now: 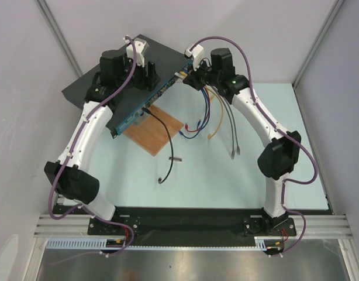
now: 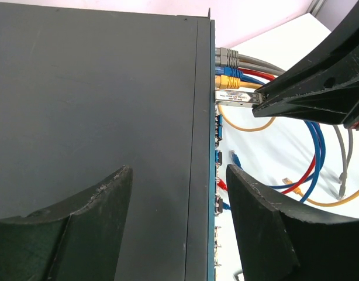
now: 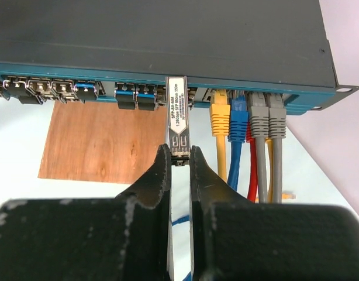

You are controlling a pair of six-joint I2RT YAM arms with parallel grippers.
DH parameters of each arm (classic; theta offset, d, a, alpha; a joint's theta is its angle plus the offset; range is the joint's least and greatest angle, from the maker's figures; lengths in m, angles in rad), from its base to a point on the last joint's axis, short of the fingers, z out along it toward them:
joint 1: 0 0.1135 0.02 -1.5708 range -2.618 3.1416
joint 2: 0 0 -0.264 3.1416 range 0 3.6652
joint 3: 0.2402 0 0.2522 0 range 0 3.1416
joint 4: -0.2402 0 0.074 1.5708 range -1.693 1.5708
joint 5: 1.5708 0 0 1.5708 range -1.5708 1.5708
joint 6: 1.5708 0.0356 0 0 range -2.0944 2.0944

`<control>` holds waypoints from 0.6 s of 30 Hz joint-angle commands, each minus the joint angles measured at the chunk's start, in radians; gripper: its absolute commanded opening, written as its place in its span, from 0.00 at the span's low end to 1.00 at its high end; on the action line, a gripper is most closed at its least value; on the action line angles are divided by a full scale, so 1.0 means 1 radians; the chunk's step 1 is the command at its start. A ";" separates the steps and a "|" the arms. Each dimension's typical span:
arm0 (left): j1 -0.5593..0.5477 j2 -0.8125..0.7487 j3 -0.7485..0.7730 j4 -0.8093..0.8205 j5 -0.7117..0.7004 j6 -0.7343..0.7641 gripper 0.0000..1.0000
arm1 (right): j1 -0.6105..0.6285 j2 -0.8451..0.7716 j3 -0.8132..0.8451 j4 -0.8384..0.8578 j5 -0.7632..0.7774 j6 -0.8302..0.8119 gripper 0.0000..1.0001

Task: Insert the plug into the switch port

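Right wrist: right tool [image 3: 179,154], reaching level, pinches the plug [image 3: 177,111] at the switch [image 3: 168,35]; left tool [image 2: 178,171] spread wide.

One switch [image 3: 168,35], one silver plug [image 3: 177,114], one wooden board [image 3: 103,143], two grey connectors [image 3: 259,120] [image 3: 277,120], one yellow connector [image 3: 219,120], one blue connector [image 3: 238,120]

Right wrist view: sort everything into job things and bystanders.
Job:
- plug, held in the right jaws, tip at a port
- switch

Bystanders:
- board
- yellow cable, blue cable, red cable and grey cables, all plugged into the switch
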 commanded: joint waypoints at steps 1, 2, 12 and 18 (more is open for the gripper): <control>0.005 0.014 0.032 0.005 -0.001 -0.032 0.70 | 0.005 -0.054 -0.018 0.028 0.013 0.000 0.00; 0.005 0.017 0.035 0.005 0.001 -0.032 0.70 | 0.005 -0.059 -0.024 0.026 0.012 -0.001 0.00; 0.003 0.017 0.025 0.000 0.001 -0.034 0.70 | 0.000 -0.112 -0.066 0.026 0.006 -0.003 0.00; 0.003 0.019 0.029 0.002 0.007 -0.031 0.70 | 0.008 -0.080 -0.041 0.031 0.016 0.000 0.00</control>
